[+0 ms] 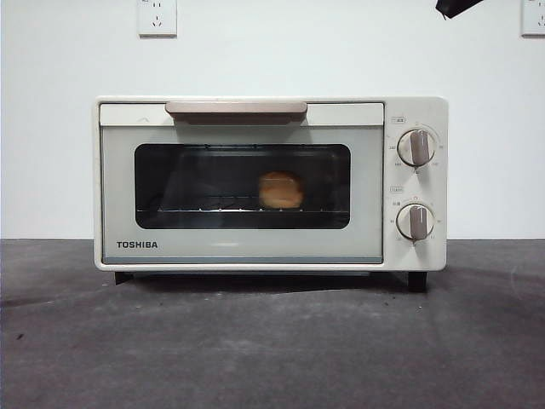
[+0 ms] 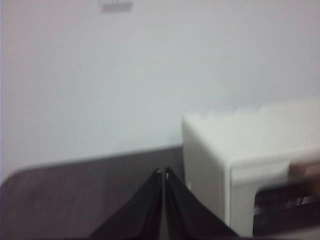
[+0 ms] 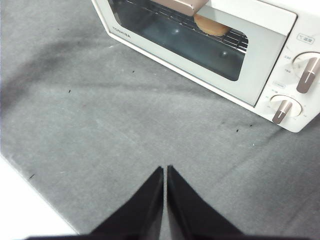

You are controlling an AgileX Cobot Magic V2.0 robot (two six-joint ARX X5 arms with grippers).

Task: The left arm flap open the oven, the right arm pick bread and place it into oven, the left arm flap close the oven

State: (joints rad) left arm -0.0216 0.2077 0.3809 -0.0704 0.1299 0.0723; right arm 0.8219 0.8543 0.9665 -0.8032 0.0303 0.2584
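The cream-white Toshiba oven (image 1: pixel 255 183) stands on the dark table with its door closed. The bread (image 1: pixel 281 189) lies on the wire rack inside, seen through the dark glass; it also shows in the right wrist view (image 3: pixel 210 26). My left gripper (image 2: pixel 163 172) is shut and empty, raised beside the oven's side wall (image 2: pixel 205 165). My right gripper (image 3: pixel 165 170) is shut and empty, held above the grey mat in front of the oven (image 3: pixel 200 45). A black arm tip (image 1: pixel 456 7) shows at the top right of the front view.
The beige bar handle (image 1: pixel 236 108) runs along the door's top. Two grey-brown knobs (image 1: pixel 416 146) sit on the oven's right panel. Wall sockets (image 1: pixel 157 17) are on the white wall behind. The grey mat (image 3: pixel 100 125) ends at a white edge (image 3: pixel 25 210).
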